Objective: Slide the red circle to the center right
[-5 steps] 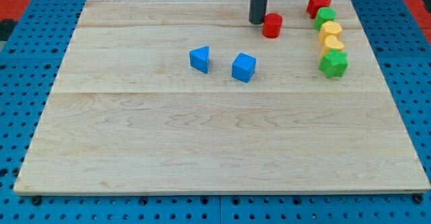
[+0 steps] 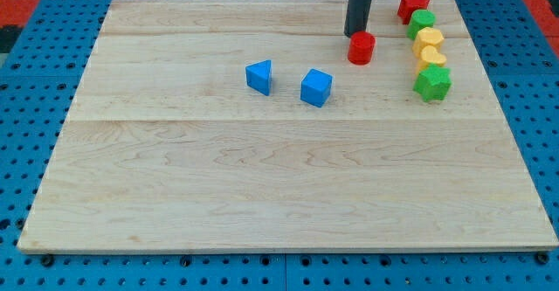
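The red circle (image 2: 362, 48), a short red cylinder, stands on the wooden board (image 2: 262, 177) at the upper right. My tip (image 2: 355, 34) is directly above it in the view, touching or almost touching its top-left edge. The dark rod rises out of the view's top. To the red circle's right a column of blocks runs down the board's right side: a red star (image 2: 413, 6), a green block (image 2: 422, 23), two yellow blocks (image 2: 428, 40) (image 2: 431, 59), and a green star (image 2: 431, 83).
A blue triangular block (image 2: 258, 77) and a blue cube (image 2: 316, 87) sit left of and below the red circle. A blue pegboard (image 2: 26, 134) surrounds the board.
My tip has moved right, from the red circle's left side to just above it. The red circle has slid a little right and down the view.
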`<control>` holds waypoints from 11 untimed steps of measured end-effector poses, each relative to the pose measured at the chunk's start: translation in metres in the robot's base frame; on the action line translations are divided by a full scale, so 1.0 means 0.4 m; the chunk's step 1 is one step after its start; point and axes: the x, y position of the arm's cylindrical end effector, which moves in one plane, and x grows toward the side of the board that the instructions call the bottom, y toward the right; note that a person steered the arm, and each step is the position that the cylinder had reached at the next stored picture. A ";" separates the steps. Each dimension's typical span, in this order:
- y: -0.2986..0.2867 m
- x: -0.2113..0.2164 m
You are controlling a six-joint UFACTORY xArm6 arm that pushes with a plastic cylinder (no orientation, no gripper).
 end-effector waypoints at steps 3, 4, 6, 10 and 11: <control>-0.037 0.215; -0.041 0.281; -0.138 0.239; 0.080 0.266; 0.098 0.320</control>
